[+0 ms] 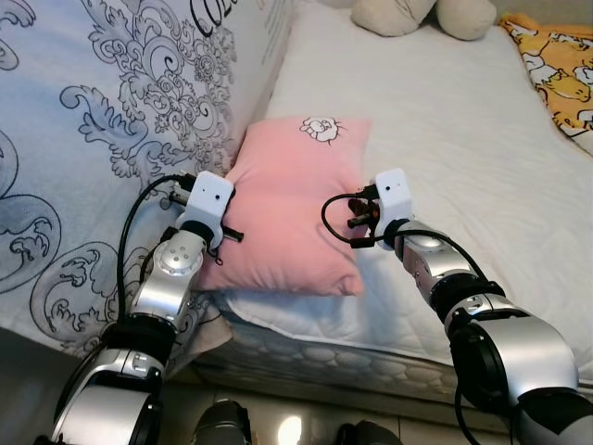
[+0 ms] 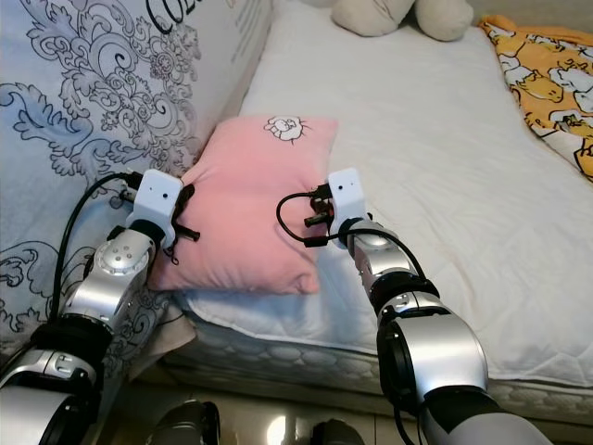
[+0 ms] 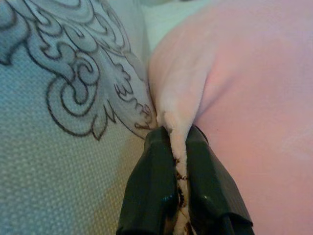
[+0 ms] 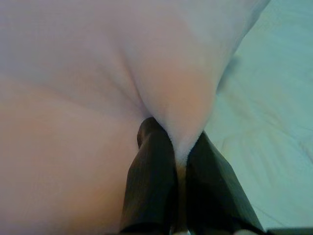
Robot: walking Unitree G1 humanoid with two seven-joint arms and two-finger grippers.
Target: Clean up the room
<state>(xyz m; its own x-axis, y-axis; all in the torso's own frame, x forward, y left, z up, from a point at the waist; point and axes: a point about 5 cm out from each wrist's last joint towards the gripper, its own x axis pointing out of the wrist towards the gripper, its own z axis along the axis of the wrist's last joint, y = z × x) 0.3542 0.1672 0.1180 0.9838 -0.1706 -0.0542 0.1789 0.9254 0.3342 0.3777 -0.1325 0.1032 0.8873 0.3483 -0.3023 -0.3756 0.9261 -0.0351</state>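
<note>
Two grippers pinching one pink pillow (image 1: 292, 218) from opposite edges. Left gripper (image 3: 177, 142) clamped on the seam beside a white quilt with grey scrollwork (image 1: 102, 120); right gripper (image 4: 175, 142) clamped on the edge facing the open bed. Pillow at the near left of a white mattress (image 1: 445, 158), small cartoon print on top. Beyond: cream plush toy (image 1: 422, 14), yellow patterned blanket (image 1: 561, 65). Below: glossy floor (image 1: 296, 426).
</note>
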